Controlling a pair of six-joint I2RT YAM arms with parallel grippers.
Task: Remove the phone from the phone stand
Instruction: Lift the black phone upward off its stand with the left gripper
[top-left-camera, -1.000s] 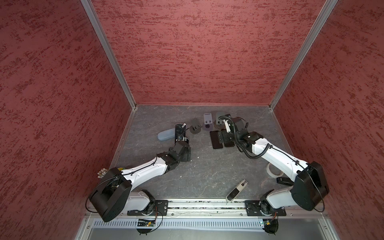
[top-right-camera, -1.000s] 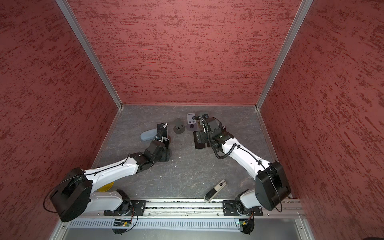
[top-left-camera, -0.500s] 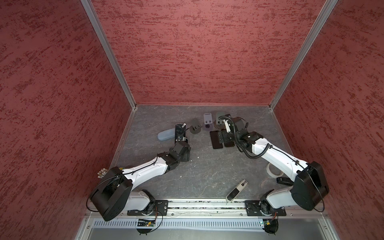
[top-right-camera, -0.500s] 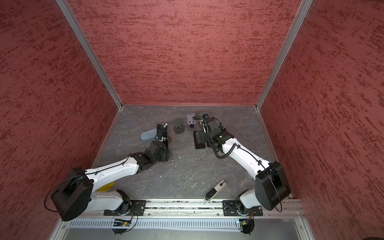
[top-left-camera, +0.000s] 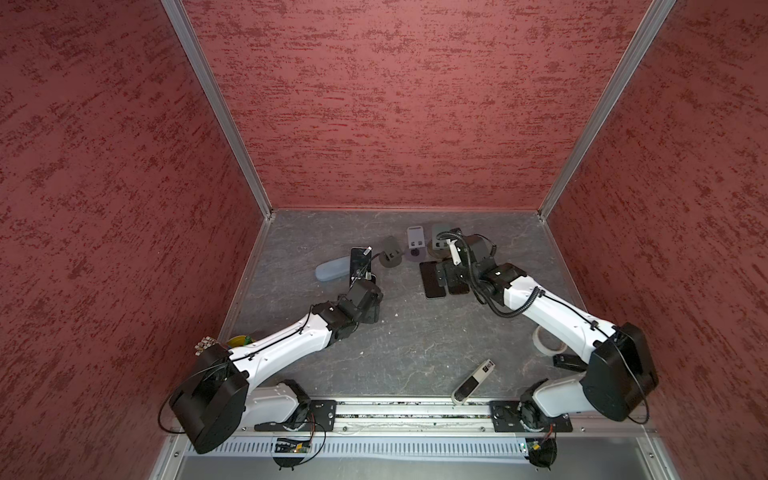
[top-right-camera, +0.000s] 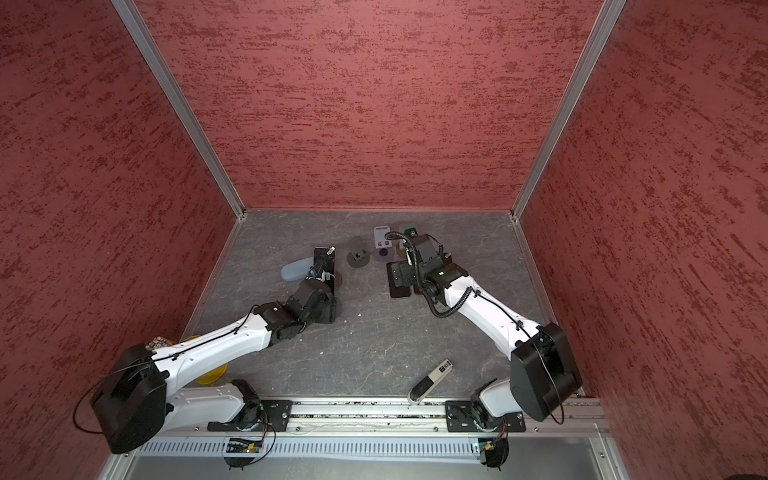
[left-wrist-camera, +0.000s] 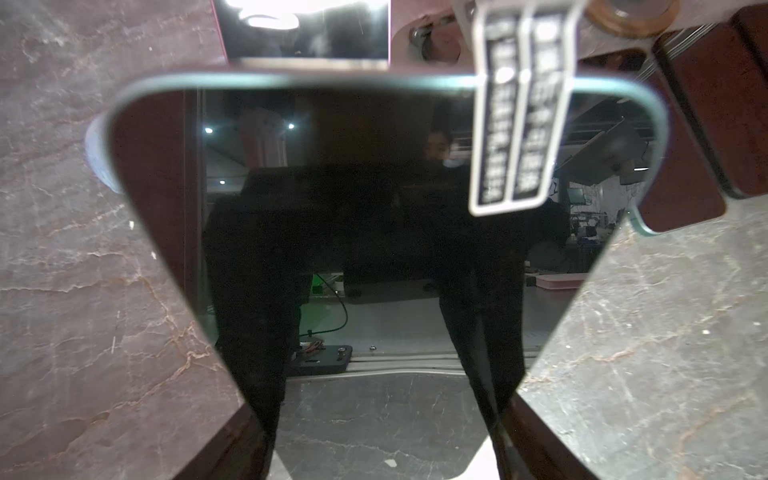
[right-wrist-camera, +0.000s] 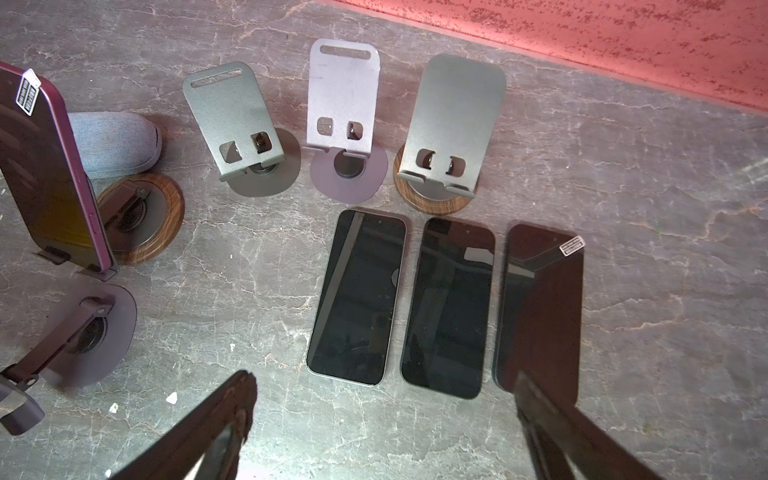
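Left end effector (left-wrist-camera: 380, 403) clamps the phone (left-wrist-camera: 353, 208) by its side edges; it leans on the phone stand (right-wrist-camera: 137, 216). We lift up past the front lip (right-wrist-camera: 104, 273), no twist. Right end effector (right-wrist-camera: 380, 386) released, well clear.

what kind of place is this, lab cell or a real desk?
Likely a robot test cell: red textured walls box in the grey tabletop, two arms sit on a metal rail, and phone stands and phones are staged in rows.

3 phones (right-wrist-camera: 446, 307) before 3 stands (right-wrist-camera: 343, 104)
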